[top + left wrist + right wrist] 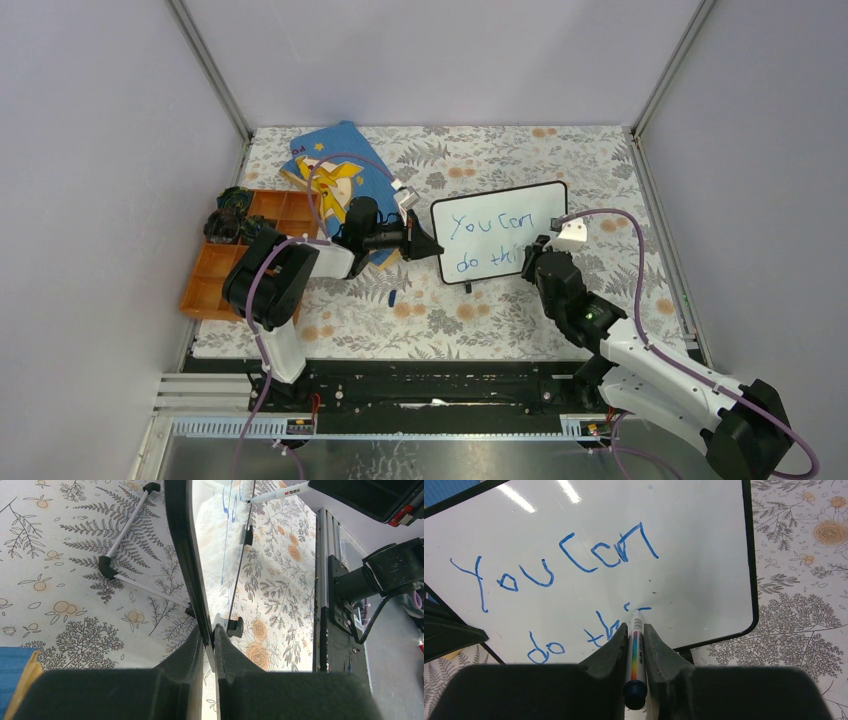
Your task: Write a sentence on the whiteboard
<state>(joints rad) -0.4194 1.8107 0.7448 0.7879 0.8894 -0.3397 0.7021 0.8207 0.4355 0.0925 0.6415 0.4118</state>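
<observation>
I am watching the whiteboard [500, 232] standing propped on the floral tablecloth [440, 320], near the middle of the table, its face tilting toward the arms. The left gripper [209, 630] is pinching the board's left edge, its 2 fingers narrowed onto the black frame. The right gripper [635, 627] is clamping a marker [636, 650] between its 2 fingers, and the tip is touching the board at the end of line 2. The sentence [541, 582] is showing in blue across 2 lines: "You can" above, "do thi" below, the last stroke lying right at the tip. A blue picture book [335, 165] is lying behind the left arm, with an orange tray [210, 275] to its left.
</observation>
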